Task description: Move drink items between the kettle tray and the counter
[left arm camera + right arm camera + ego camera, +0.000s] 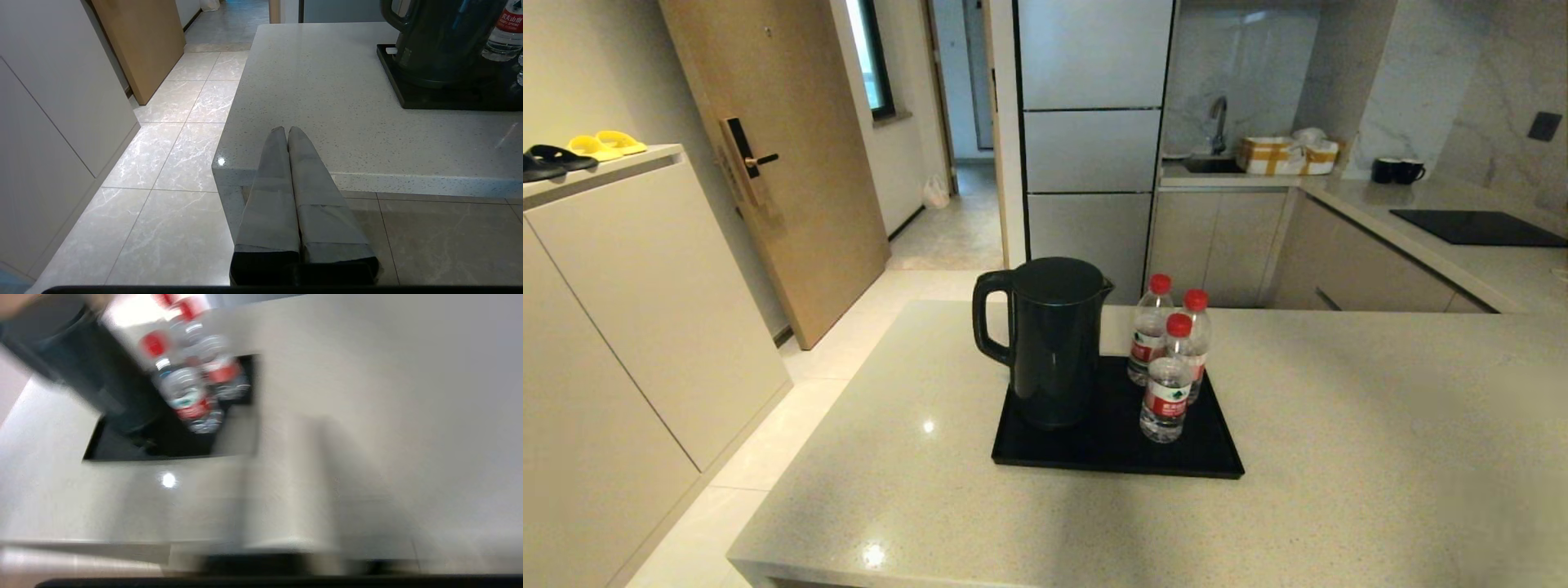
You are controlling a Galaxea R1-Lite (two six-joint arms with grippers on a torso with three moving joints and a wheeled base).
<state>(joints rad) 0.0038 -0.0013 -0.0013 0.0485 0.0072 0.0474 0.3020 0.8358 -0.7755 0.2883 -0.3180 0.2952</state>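
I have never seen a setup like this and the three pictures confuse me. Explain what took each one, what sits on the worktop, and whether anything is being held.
This is a two-armed robot with three cameras. The head view looks forward and down from the robot's head; neither arm shows in it. On the speckled counter lies a flat black tray. On the tray stand a black electric kettle on its left part and three small water bottles with red caps, grouped on its right part.

The left wrist view comes from a camera behind the left tool. Its two grey fingers are pressed together, hold nothing, and hang near the counter's corner, short of the tray.

The right wrist view is motion-blurred. It shows the same tray, kettle and bottles from the other side, but the right tool cannot be made out. Nothing is seen being held.
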